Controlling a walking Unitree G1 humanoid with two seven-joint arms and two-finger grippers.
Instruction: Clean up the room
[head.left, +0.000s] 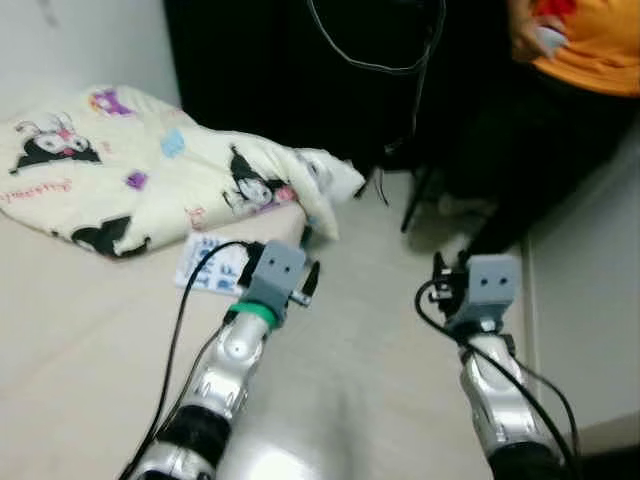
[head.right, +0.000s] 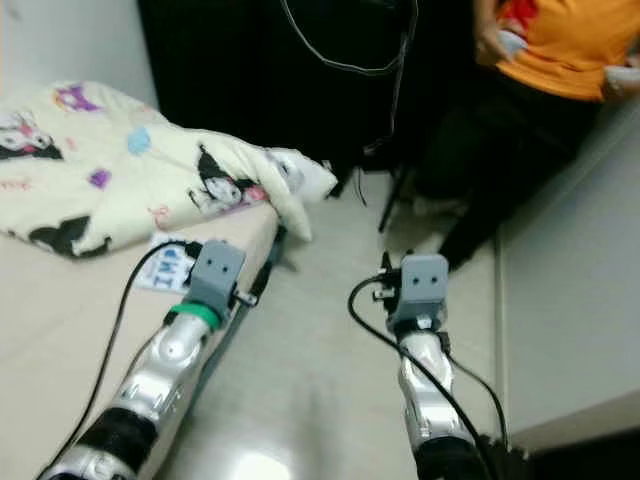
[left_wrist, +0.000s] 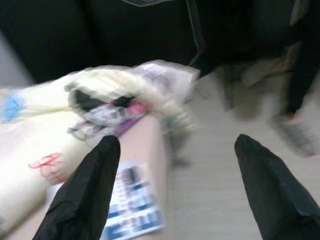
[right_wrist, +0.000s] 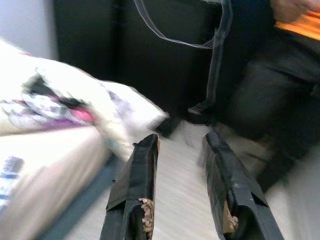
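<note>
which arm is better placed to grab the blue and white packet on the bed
Left. The left pincer is open, pointing level above the flat blue-and-white printed packet by the cream cartoon-print blanket. The right pincer is over bare floor, away from the bed.

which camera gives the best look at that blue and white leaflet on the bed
The left wrist view: the leaflet lies close, between the open left gripper fingers, though blurred. In both eye views it is small, and the left arm partly covers it. The right wrist view catches just its blurred edge.

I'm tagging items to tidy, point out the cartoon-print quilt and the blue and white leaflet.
Cream cartoon-print quilt (head.left: 150, 165), left eye view, middle of its top.
Blue and white paper leaflet (head.left: 212, 265), left eye view, centre of sheet.
</note>
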